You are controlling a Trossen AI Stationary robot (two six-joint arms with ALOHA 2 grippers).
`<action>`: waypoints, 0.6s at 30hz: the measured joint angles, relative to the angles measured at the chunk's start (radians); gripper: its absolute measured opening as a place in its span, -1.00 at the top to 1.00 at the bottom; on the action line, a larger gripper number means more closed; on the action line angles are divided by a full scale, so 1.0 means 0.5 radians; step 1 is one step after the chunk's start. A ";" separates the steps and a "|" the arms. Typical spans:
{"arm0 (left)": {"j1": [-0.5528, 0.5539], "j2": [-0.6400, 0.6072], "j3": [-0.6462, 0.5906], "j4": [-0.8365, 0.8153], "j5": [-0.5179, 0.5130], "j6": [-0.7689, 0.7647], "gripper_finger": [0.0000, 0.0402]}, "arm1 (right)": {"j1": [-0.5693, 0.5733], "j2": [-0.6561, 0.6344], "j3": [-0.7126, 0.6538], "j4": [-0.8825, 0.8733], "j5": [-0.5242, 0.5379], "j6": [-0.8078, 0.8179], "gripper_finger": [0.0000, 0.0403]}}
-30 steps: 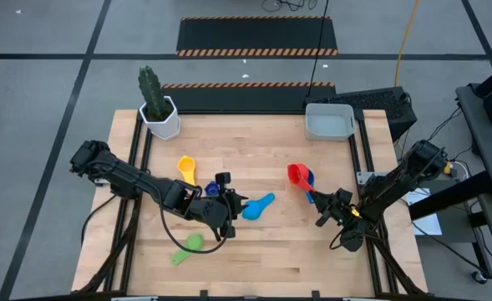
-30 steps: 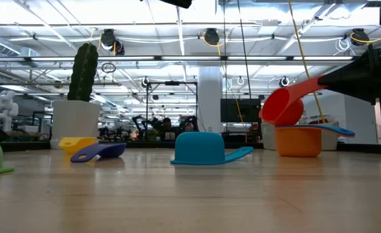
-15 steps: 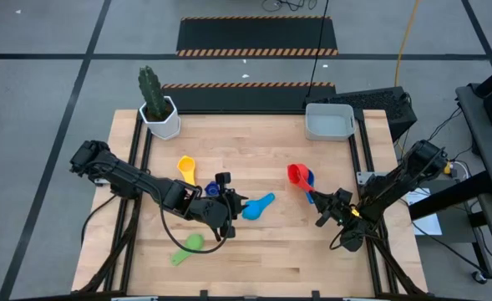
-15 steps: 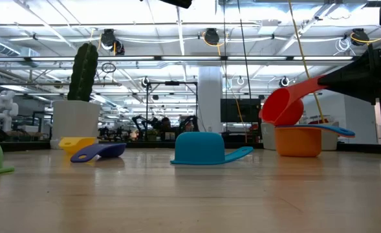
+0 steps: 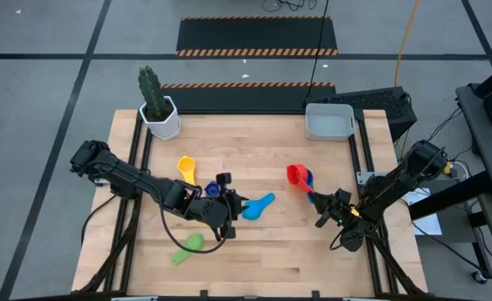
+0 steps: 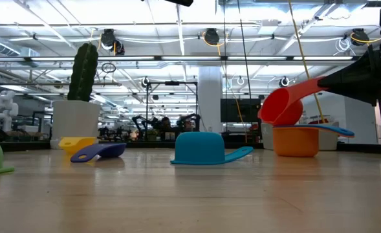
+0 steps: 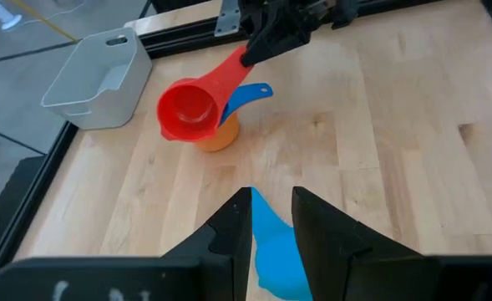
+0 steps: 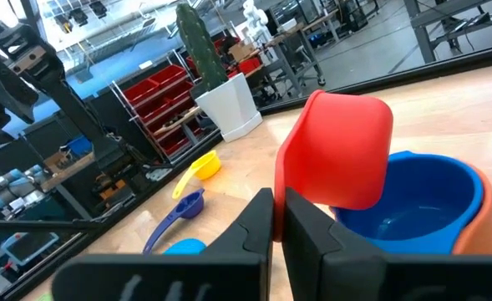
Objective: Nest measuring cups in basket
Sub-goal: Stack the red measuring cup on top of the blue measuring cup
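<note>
Here the right end effector [image 5: 318, 201] has its fingers pressed together on the handle of the red cup [image 5: 295, 174], which it holds tilted just above the stacked cups. Below it, a blue cup [image 8: 413, 196] sits nested inside the orange cup [image 6: 296, 142], and both stand on the worktop [image 5: 271, 251] right of its middle. The left end effector [image 5: 228, 206] is near the middle of the worktop with its fingers a little spread; the light blue cup [image 5: 258, 206] lies upside down just beyond their tips, with its handle toward the right arm. I cannot tell if the fingers touch it. The dark blue cup [image 6: 99, 152] lies beside this arm, mostly hidden by it in the high view. The yellow cup [image 5: 186, 168] is farther back, and the green cup [image 5: 190, 245] lies near the front edge. The basket [image 5: 329, 122] stands at the back right corner and looks empty. The cactus pot [image 5: 161, 118] stands at the back left.
</note>
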 joint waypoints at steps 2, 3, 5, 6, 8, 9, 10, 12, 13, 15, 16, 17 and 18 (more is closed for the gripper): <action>0.000 0.000 0.000 0.023 0.027 0.004 0.55 | 0.000 0.000 0.000 0.000 -0.001 0.000 0.96; 0.000 0.000 0.000 0.025 0.039 0.006 0.55 | 0.000 0.000 0.000 0.000 -0.003 0.000 0.96; 0.000 0.000 0.000 0.024 0.041 0.007 0.55 | 0.000 0.000 0.000 0.000 -0.028 -0.011 0.95; 0.000 0.000 0.000 0.024 0.041 0.008 0.55 | 0.000 0.000 0.000 0.001 -0.048 -0.032 0.94; 0.000 0.000 0.000 0.024 0.041 0.008 0.55 | 0.000 0.000 0.000 0.000 -0.102 -0.047 0.88; 0.000 0.000 0.000 0.024 0.041 0.008 0.55 | 0.000 0.000 0.000 -0.001 -0.110 -0.043 0.83; 0.000 0.000 0.000 0.025 0.042 0.009 0.55 | 0.000 0.000 0.000 0.000 -0.108 -0.041 0.78; 0.000 0.000 0.000 0.027 0.042 0.009 0.55 | -0.001 0.000 0.000 0.000 -0.081 -0.040 0.65; 0.000 0.000 0.000 0.028 0.042 0.009 0.55 | -0.003 0.000 0.000 0.000 -0.075 -0.039 0.58; 0.000 0.000 0.000 0.028 0.042 0.009 0.55 | -0.005 0.000 0.000 0.000 -0.048 -0.038 0.45; 0.000 0.000 0.000 0.029 0.042 0.009 0.55 | -0.004 0.000 0.000 0.001 -0.029 -0.038 0.39; 0.000 0.000 0.000 0.029 0.042 0.009 0.55 | -0.004 0.000 0.000 0.001 -0.020 -0.038 0.33; 0.000 0.000 0.000 0.029 0.042 0.009 0.55 | -0.004 0.000 0.000 0.001 -0.011 -0.038 0.27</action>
